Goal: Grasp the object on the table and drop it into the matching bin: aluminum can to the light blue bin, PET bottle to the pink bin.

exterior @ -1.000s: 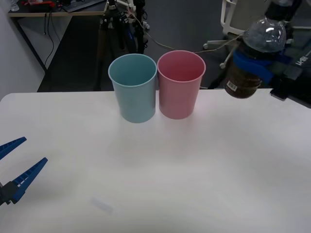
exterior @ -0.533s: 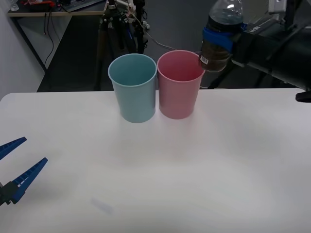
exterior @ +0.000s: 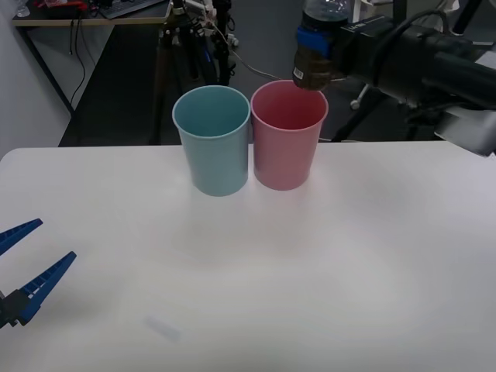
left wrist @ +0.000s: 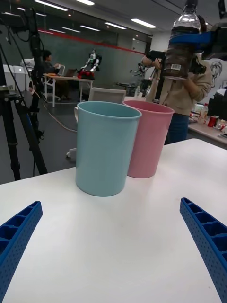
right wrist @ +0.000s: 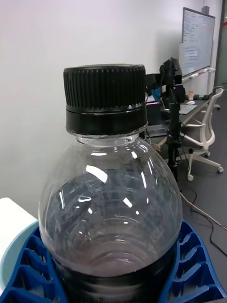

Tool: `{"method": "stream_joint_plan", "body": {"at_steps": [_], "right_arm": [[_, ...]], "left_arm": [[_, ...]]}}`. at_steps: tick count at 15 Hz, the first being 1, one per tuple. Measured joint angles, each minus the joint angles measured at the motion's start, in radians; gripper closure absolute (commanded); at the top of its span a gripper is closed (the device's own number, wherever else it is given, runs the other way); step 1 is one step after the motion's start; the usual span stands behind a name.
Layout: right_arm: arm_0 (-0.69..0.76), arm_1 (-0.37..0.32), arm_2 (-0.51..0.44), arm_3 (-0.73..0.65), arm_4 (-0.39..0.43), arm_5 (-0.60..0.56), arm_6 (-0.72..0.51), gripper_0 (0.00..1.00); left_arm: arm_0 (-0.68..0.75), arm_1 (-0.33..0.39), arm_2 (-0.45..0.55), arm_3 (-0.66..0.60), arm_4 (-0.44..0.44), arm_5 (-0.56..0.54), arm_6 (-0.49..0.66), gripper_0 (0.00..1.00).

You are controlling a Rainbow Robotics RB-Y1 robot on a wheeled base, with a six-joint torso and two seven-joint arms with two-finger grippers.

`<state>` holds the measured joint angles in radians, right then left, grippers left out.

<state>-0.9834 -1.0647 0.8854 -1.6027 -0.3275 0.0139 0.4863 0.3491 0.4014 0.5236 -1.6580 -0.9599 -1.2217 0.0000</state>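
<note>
The front view cuts off the top of the PET bottle [exterior: 315, 48]; its dark cap [right wrist: 104, 98] is plain from the right wrist. The bottle's base and label are out of view there below the picture's lower edge. The right gripper [exterior: 316, 39] is clamped on the bottle around its middle, holding it upright in the air at the 1 o'clock side of the pink bin [exterior: 288, 144], its base just above the far rim. The pink bin's interior is only partly visible, and nothing shows inside that part. The light blue bin [exterior: 213, 139] stands touching the pink bin at its 9 o'clock side; its visible interior likewise holds nothing. The left gripper [exterior: 22, 267] is held still well above the white table [exterior: 310, 271] at 8 o'clock, fingers spread wide, gripping nothing.
</note>
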Motion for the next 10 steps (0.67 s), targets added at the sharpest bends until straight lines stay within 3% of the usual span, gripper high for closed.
{"method": "stream_joint_plan", "body": {"at_steps": [10], "right_arm": [[-0.049,0.207,0.018,0.217,0.137,-0.001,-0.018,1.00]], "left_arm": [[0.000,0.000,0.000,0.000,0.000,0.000,0.000,0.00]]}}
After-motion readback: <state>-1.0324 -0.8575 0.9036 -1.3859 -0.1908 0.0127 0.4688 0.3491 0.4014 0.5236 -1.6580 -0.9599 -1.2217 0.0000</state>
